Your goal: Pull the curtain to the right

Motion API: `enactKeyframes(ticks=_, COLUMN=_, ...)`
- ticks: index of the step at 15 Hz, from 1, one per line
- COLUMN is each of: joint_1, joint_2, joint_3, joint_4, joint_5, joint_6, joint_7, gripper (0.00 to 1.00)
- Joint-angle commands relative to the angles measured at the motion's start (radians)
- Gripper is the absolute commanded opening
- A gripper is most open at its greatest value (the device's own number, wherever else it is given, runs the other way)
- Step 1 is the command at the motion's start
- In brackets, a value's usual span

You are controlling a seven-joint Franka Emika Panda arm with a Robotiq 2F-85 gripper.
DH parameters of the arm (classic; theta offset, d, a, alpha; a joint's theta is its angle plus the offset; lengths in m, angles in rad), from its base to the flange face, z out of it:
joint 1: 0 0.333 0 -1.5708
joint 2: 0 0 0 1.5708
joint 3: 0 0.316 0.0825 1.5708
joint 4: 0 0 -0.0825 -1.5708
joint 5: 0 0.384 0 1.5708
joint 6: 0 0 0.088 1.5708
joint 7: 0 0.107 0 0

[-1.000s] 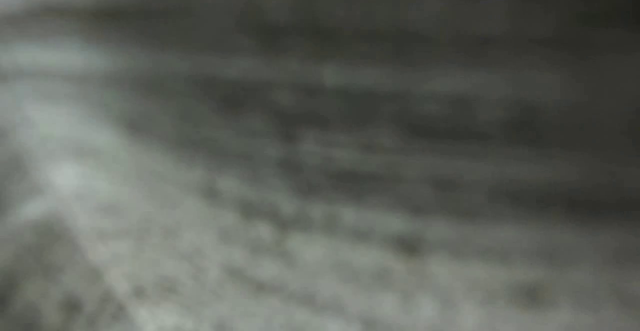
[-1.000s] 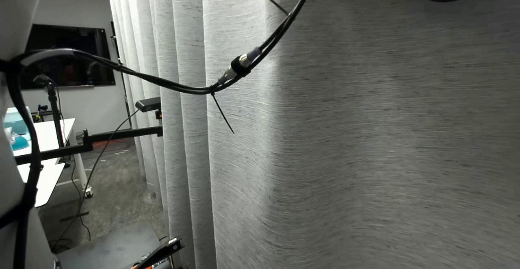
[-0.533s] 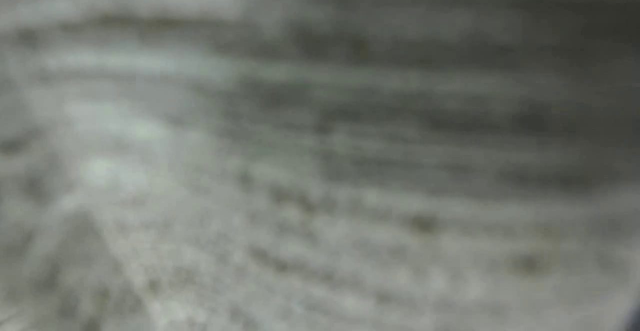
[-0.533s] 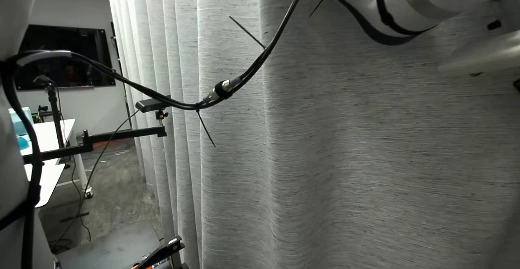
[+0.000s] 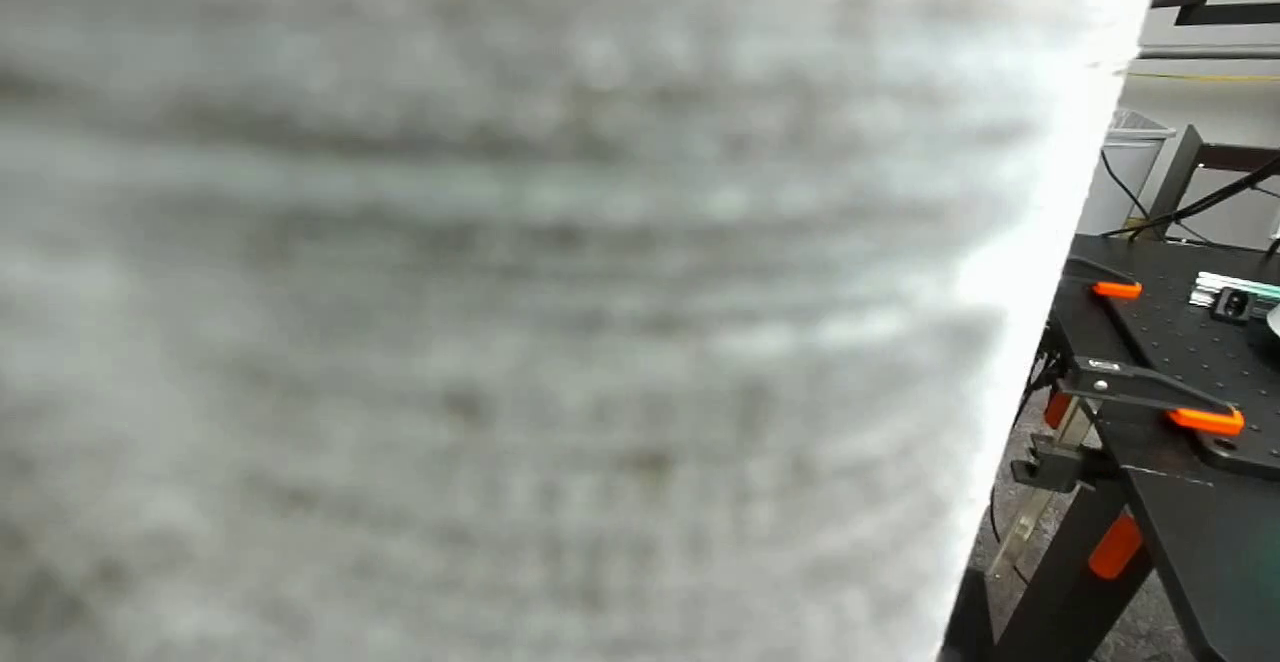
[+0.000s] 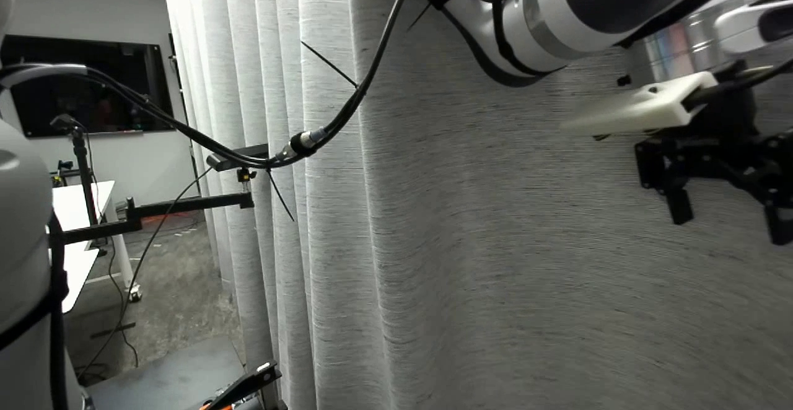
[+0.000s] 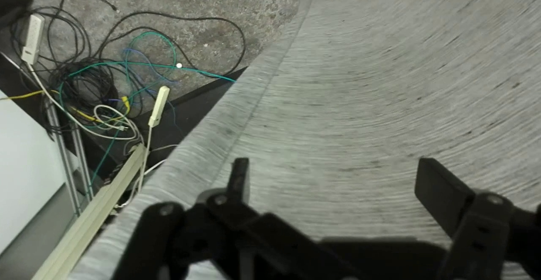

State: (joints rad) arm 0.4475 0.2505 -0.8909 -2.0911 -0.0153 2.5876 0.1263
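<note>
The curtain (image 6: 433,261), a big light-grey streaked fabric, hangs in folds across an exterior view. It stands close and blurred in an exterior view, with its bright straight edge (image 5: 1060,242) toward the right. My gripper (image 6: 730,219) is in front of the fabric at the right, its jaws wide apart and pointing downward. In the wrist view the gripper (image 7: 333,161) is open, with no fabric pinched between its fingers. The curtain (image 7: 359,81) spreads behind them, and its hem edge slants past the left finger. Whether the fingers touch the cloth I cannot tell.
A black table (image 5: 1190,502) with orange-tipped clamps (image 5: 1150,392) stands beyond the curtain's edge. Tangled cables (image 7: 84,85) and a power strip (image 7: 34,39) lie on the floor. A camera (image 6: 229,159) on a black bar stands by the folds. My arm's cable (image 6: 347,103) hangs loosely.
The arm has come down and leftward into an exterior view, bringing the gripper into sight. Where fabric filled an exterior view, the curtain's edge and the table now show at the right.
</note>
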Motion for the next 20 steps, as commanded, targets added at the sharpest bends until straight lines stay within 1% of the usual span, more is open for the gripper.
enactKeyframes(ticks=1, joint_1=0.137, joint_2=-0.240, joint_3=-0.041, joint_4=-0.134, joint_5=-0.164, joint_6=-0.064, joint_7=-0.024, gripper=1.00)
enactKeyframes(ticks=3, joint_1=0.178, joint_2=-0.335, joint_3=-0.033, joint_4=-0.170, joint_5=-0.263, joint_6=-0.101, joint_7=-0.024, gripper=1.00)
enactKeyframes(ticks=4, joint_1=0.184, joint_2=-0.384, joint_3=-0.016, joint_4=-0.183, joint_5=-0.309, joint_6=-0.126, joint_7=-0.030, gripper=1.00)
enactKeyframes(ticks=5, joint_1=0.000, joint_2=-0.432, joint_3=0.185, joint_4=-0.197, joint_5=-0.349, joint_6=-0.152, joint_7=-0.041, gripper=1.00)
enactKeyframes(ticks=6, joint_1=-0.023, joint_2=-0.472, joint_3=0.227, joint_4=-0.218, joint_5=-0.363, joint_6=-0.176, joint_7=-0.059, gripper=1.00)
enactKeyframes(ticks=7, joint_1=-0.087, joint_2=-0.515, joint_3=0.308, joint_4=-0.244, joint_5=-0.363, joint_6=-0.201, joint_7=-0.079, gripper=1.00)
enactKeyframes(ticks=9, joint_1=-0.224, joint_2=-0.574, joint_3=0.467, joint_4=-0.281, joint_5=-0.297, joint_6=-0.248, joint_7=-0.154, gripper=1.00)
enactKeyframes(ticks=10, joint_1=-0.275, joint_2=-0.600, joint_3=0.523, joint_4=-0.299, joint_5=-0.267, joint_6=-0.269, joint_7=-0.190, gripper=1.00)
enactKeyframes(ticks=11, joint_1=-0.313, joint_2=-0.624, joint_3=0.564, joint_4=-0.313, joint_5=-0.243, joint_6=-0.292, joint_7=-0.221, gripper=1.00)
enactKeyframes(ticks=12, joint_1=-0.340, joint_2=-0.642, joint_3=0.596, joint_4=-0.320, joint_5=-0.208, joint_6=-0.324, joint_7=-0.250, gripper=1.00)
enactKeyframes(ticks=13, joint_1=-0.376, joint_2=-0.559, joint_3=0.627, joint_4=-0.277, joint_5=-0.215, joint_6=-0.273, joint_7=-0.213, gripper=1.00)
enactKeyframes(ticks=15, joint_1=-0.415, joint_2=-0.579, joint_3=0.667, joint_4=-0.288, joint_5=-0.206, joint_6=-0.282, joint_7=-0.219, gripper=1.00)
enactKeyframes(ticks=20, joint_1=-0.429, joint_2=-0.559, joint_3=0.678, joint_4=-0.286, joint_5=-0.207, joint_6=-0.281, joint_7=-0.216, gripper=1.00)
